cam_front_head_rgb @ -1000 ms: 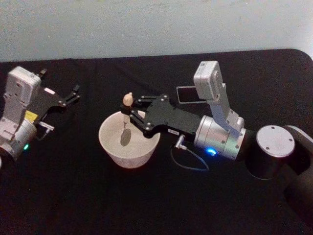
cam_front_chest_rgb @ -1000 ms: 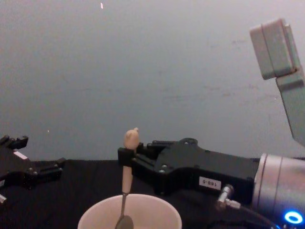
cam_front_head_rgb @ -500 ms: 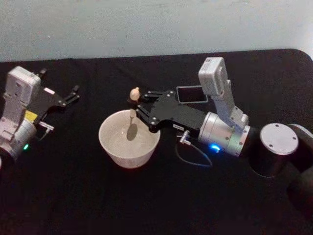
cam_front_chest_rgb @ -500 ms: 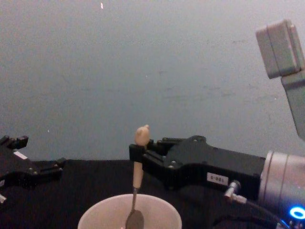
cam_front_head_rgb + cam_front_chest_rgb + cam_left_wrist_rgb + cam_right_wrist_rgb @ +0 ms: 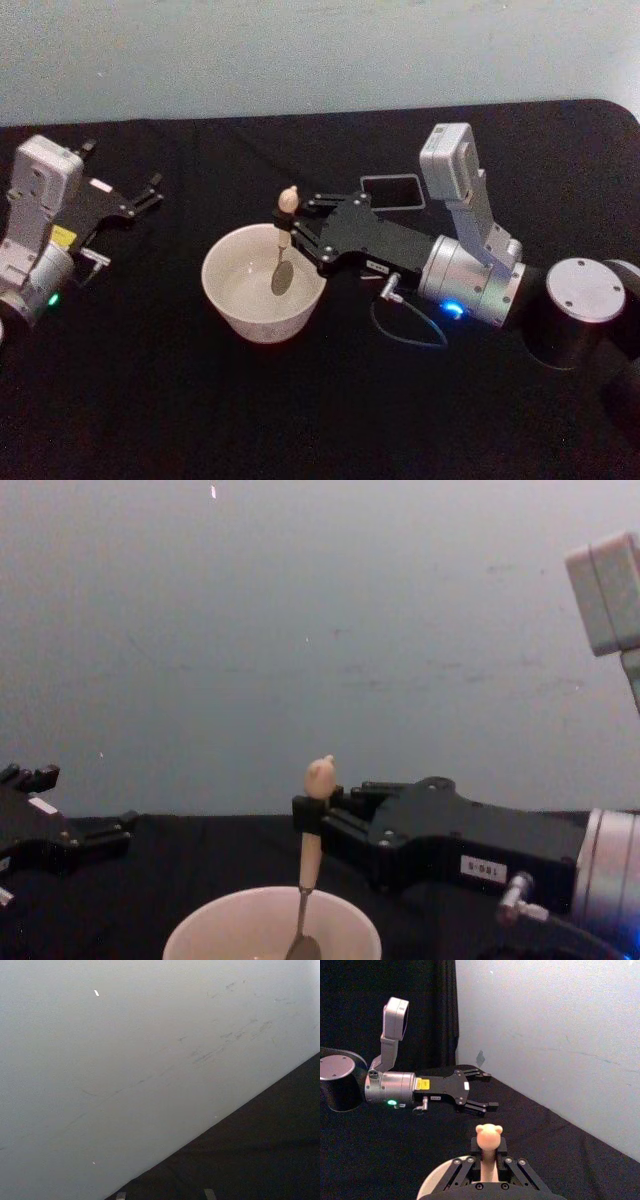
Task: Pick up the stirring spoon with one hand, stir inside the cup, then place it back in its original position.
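Right gripper (image 5: pixel 293 233) has the spoon (image 5: pixel 283 255) in the cup (image 5: pixel 262 283)!

The fingers are clamped on the beige handle just under the little animal-head knob, and the spoon hangs almost upright, its dark bowl down inside the cup toward the right-hand side. From the chest view the gripper (image 5: pixel 312 820) reaches in from the right, level with the knob, the spoon (image 5: pixel 308 880) dropping past the pale rim of the cup (image 5: pixel 271 925). The holder (image 5: pixel 392 191) sits on the black table (image 5: pixel 300 400) behind the gripper's body, well apart from the cup. Over on the far left, the left gripper (image 5: pixel 145 195) rests low over the table, fingers spread and holding nothing; the right wrist view catches it (image 5: pixel 482 1091) too, jaws apart.
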You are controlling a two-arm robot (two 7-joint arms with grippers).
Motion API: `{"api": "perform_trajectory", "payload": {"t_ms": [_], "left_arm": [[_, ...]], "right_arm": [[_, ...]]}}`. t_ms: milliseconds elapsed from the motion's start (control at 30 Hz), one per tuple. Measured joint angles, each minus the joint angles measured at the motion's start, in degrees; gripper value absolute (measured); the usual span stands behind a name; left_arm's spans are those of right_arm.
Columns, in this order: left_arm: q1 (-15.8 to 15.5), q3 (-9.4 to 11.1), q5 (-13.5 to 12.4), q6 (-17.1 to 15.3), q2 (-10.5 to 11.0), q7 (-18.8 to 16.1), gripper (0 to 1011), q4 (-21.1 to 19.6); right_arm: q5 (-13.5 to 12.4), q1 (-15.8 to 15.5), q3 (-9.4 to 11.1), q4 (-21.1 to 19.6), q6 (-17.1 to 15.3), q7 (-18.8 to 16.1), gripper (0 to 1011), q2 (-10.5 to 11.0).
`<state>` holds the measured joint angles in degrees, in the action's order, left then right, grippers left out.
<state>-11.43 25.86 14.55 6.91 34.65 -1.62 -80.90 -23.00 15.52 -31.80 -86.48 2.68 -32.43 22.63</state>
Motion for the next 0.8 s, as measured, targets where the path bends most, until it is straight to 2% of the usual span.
{"api": "perform_trajectory", "payload": {"t_ms": [367,800], "left_arm": [[0.0,0.0,0.0,0.0,0.0,0.0,1001,0.0],[0.0,0.0,0.0,0.0,0.0,0.0,1001,0.0]], "right_arm": [[-1.1,0.1,1.3,-1.8,0.1,0.4,171,0.2],[-3.5,0.7,4.7,-6.6,0.3,1.7,171,1.4]]}}
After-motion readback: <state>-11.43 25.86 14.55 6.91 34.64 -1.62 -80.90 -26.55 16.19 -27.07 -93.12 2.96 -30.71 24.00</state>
